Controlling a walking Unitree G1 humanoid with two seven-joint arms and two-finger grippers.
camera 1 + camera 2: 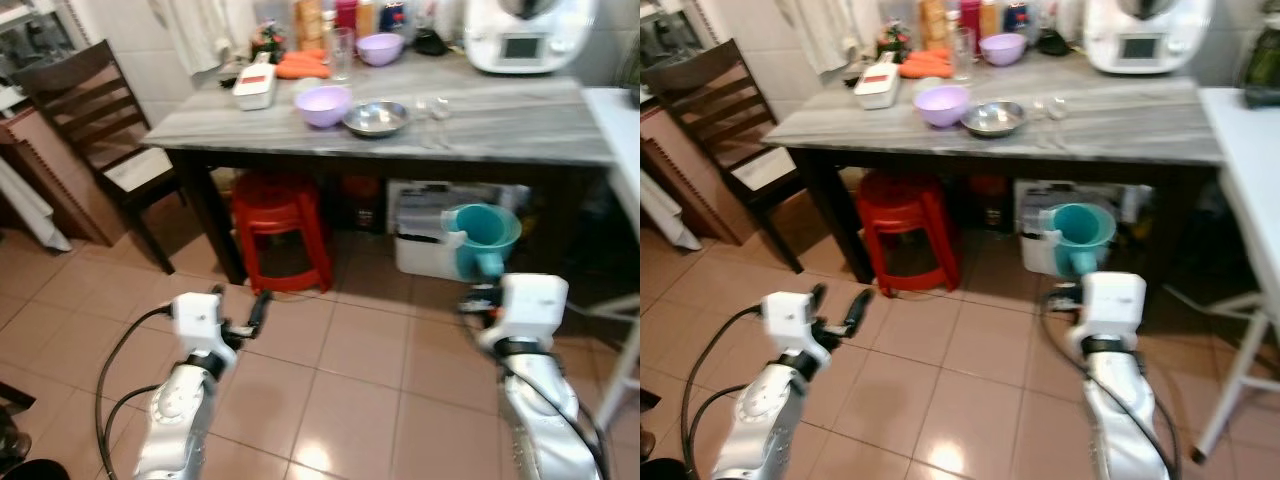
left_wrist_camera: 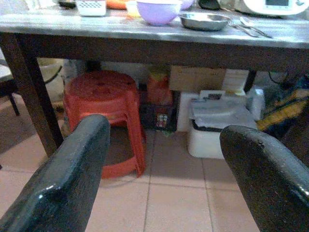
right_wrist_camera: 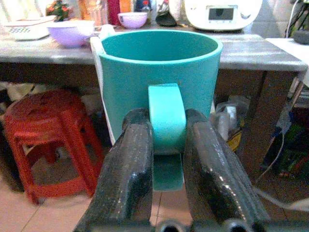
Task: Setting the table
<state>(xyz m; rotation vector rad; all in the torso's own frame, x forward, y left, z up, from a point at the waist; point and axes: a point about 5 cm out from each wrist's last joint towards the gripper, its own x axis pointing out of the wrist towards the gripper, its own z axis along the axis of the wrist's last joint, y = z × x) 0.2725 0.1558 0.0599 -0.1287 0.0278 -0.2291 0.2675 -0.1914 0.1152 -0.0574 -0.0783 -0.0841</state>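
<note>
1. The robot stands on the tiled floor, a little back from the table (image 1: 520, 125), with both arms held out in front.
2. Its right gripper (image 3: 166, 145) is clamped on the handle of a teal cup (image 1: 485, 235). The cup is upright, higher than the tabletop and short of its edge.
3. The left gripper (image 1: 258, 308) carries nothing, its fingers (image 2: 63, 179) spread wide and pointing at the red stool (image 1: 280, 225) under the table.
4. On the table I can see a lilac bowl (image 1: 323, 103), a steel dish (image 1: 376, 117) just beside it, and cutlery (image 1: 432, 110) nearby.
5. I'd say this is the carrying step: the cup is in hand but not yet placed.
6. Next it likely needs to step closer, keep the cup above the edge, and find bare tabletop near the dish.
</note>
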